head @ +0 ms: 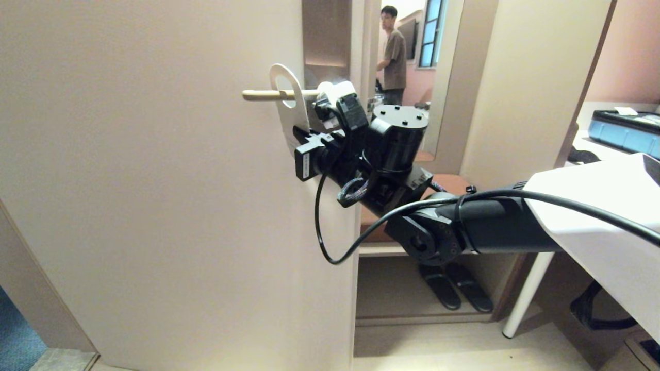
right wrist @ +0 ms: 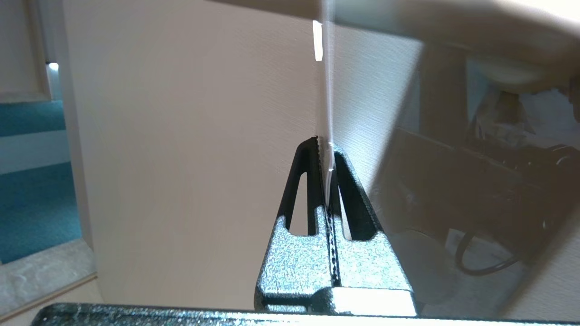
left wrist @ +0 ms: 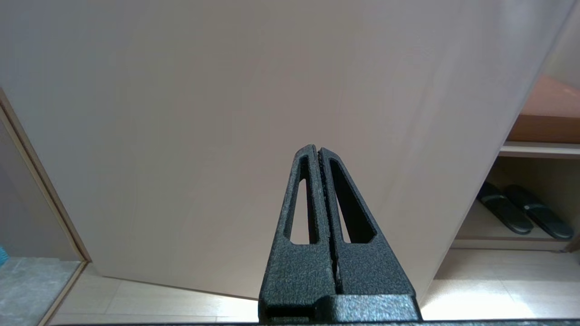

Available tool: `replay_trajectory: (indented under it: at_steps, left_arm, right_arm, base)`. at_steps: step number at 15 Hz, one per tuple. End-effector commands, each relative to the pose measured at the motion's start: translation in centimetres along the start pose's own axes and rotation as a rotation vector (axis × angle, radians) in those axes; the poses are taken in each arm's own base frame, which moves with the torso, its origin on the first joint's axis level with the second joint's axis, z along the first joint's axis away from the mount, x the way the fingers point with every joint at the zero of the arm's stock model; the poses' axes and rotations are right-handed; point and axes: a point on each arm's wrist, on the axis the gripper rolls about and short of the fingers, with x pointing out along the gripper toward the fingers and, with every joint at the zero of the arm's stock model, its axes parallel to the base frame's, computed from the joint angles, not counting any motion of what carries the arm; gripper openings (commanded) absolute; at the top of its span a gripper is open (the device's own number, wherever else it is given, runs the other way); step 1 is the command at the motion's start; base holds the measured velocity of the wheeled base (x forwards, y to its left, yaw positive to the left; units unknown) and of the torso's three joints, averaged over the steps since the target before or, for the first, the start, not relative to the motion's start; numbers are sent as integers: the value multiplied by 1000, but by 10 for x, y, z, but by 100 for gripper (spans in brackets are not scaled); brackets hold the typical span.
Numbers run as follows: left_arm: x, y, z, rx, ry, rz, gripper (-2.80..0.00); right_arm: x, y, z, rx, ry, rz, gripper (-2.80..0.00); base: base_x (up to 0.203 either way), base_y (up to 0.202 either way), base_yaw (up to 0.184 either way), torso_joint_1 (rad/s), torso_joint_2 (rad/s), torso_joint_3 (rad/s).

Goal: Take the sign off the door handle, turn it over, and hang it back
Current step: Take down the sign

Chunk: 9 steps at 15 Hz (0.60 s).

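gripping the lower part of the sign (head: 289, 98) edge-on, the right end effector (right wrist: 327, 149) has its jaws pinched tight on the thin white card. the sign's round hole is threaded on the door handle (head: 263, 95), so by my reading the lift-off is not finished, or the re-hang is just landing; which face shows i cannot tell. the left end effector (left wrist: 318, 156) hangs low before the door (head: 154, 180), jaws pressed together, holding nothing. farther off sit slippers (head: 454, 288) on a shelf, a white worktop (head: 593, 206), and a person (head: 394, 56) reflected in the mirror. only the arm's looping cable (head: 330, 242) hangs near the work.
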Motion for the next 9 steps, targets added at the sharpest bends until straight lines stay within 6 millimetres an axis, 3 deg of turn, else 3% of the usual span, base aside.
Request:
replay_trajectory:
  at_steps: [1, 9]
  left_arm:
    - [0, 0, 0, -1, 0, 1, -280]
    - [0, 0, 0, -1, -2, 1, -280]
  right_arm:
    - [2, 8, -2, 3, -6, 13, -280]
    - [8, 17, -5, 8, 5, -51, -280]
  base:
    - [0, 0, 0, 0, 0, 0]
    - [0, 0, 0, 0, 0, 0]
